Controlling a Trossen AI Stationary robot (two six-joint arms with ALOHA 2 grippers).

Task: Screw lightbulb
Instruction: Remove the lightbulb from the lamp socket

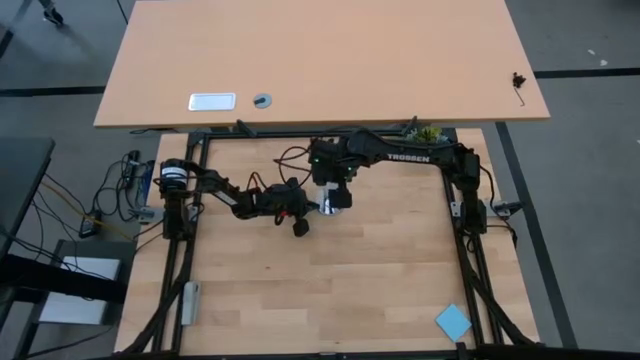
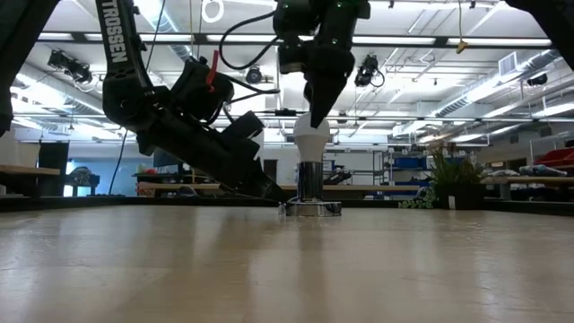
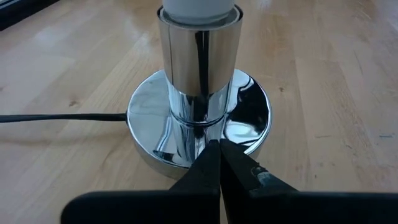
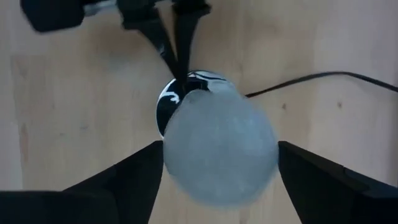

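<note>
The word TROSSEN is written in white letters on the right arm, seen from above; the same word TROSSEN runs down the side of the dark arm in the low view, where the arm comes in from the top; no other words or numbers can be read.

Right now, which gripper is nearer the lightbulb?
The right. The right gripper is directly above the lightbulb, its fingers flanking the glass. The left gripper is lower, shut, its tips at the shiny socket base beneath the bulb.
</note>
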